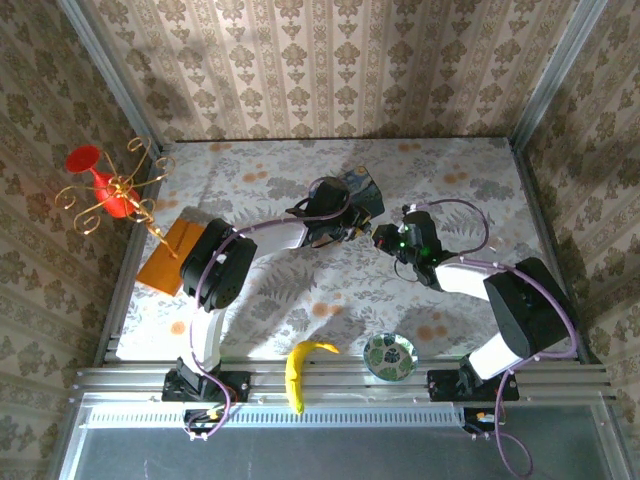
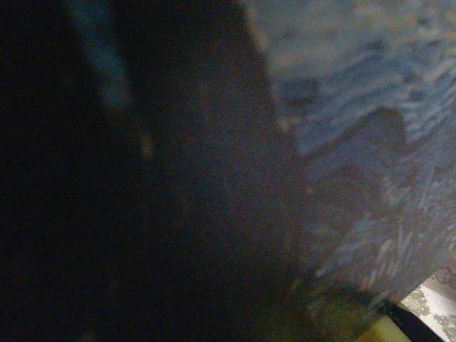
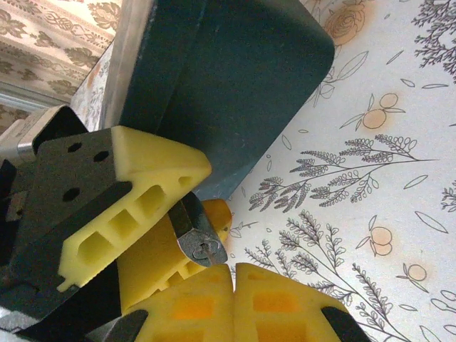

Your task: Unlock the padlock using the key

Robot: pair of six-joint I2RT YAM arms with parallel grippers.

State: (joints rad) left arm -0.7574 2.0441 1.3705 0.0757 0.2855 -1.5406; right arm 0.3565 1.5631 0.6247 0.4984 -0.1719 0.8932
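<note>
Beside the blue box (image 3: 228, 78) on the worktop (image 3: 370, 178), my left hand (image 3: 196, 206) pinches the padlock (image 3: 203, 246) near the box's corner. My right hand (image 3: 234, 292), pressed together, hovers off that same corner. I cannot make out a key, so I judge the unlocking not yet done.

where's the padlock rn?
Right wrist view, lower left: the padlock sits between the left gripper's yellow jaws, right beside the blue box's near corner.
</note>
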